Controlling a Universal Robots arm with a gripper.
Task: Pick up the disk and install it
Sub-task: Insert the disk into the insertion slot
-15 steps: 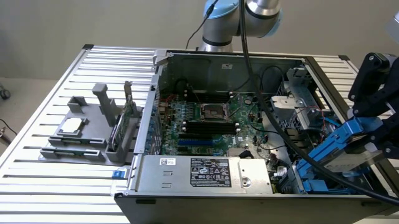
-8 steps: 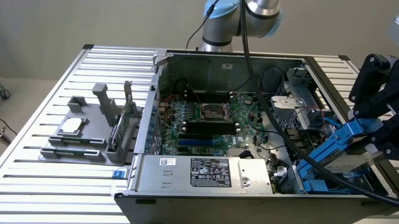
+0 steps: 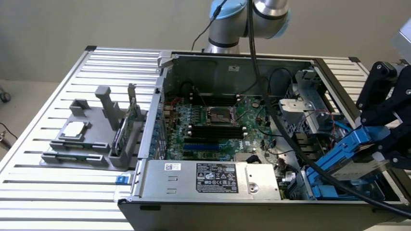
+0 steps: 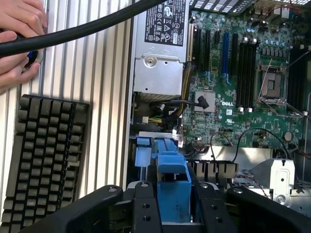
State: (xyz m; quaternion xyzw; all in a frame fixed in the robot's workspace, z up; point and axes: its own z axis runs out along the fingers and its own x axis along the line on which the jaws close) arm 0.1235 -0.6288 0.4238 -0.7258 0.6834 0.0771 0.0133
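The disk (image 3: 357,166) is a silver drive in a blue plastic carrier. It hangs tilted above the drive bay (image 3: 324,188) at the near corner of the open computer case, on the exterior view's right. My black gripper (image 3: 378,147) is shut on it. In the wrist view the carrier's blue end (image 4: 172,187) sits clamped between the two black fingers (image 4: 146,211), with the gripper (image 4: 174,211) over the case's edge. More blue caddy parts (image 4: 146,150) lie just below it in the bay.
The case holds the motherboard (image 3: 215,120), a silver power supply (image 3: 212,177) and loose cables. On the exterior view's left, a grey fixture (image 3: 83,139) carries a small chip. In the wrist view, a keyboard (image 4: 43,155) lies beside the case and a person's hands (image 4: 17,43) rest near a black cable (image 4: 87,29).
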